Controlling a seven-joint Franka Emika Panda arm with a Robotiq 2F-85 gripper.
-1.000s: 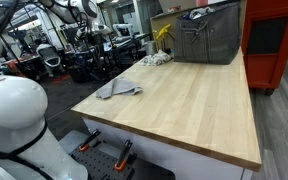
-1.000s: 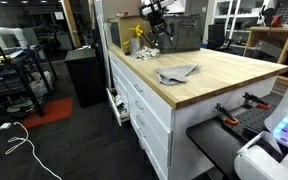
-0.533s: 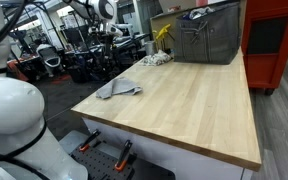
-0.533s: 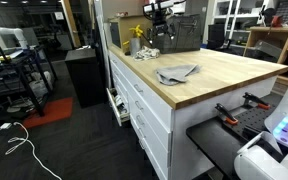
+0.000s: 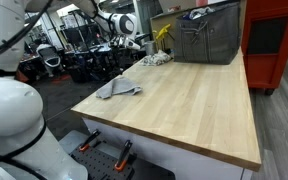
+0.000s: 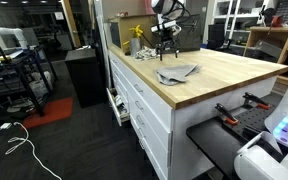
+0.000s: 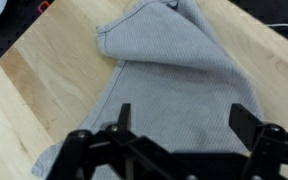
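Wrist view: the tool [image 7: 184,128] is spread wide and released, with nothing between its dark fingers [image 7: 124,116]; it hangs over the grey cloth [image 7: 174,80].
Cloth fabric: soft, fine-woven and rumpled, with a raised fold down the middle and a stitched hem.
Cloth place: on the desk [image 5: 189,105], near its left edge in an exterior view [image 5: 117,89].
Desk surface: pale butcher-block wood, flat, with long plank seams.
Tool height: in both exterior views it is in the air above the grey cloth, apart from it.
Far end: a boxy grey fabric bag [image 5: 209,40]; a yellow item [image 5: 163,33] and a white crumpled bundle [image 5: 156,59] lie just beside it.
Right side: a red cabinet [image 5: 274,40] stands well apart from the grey cloth.
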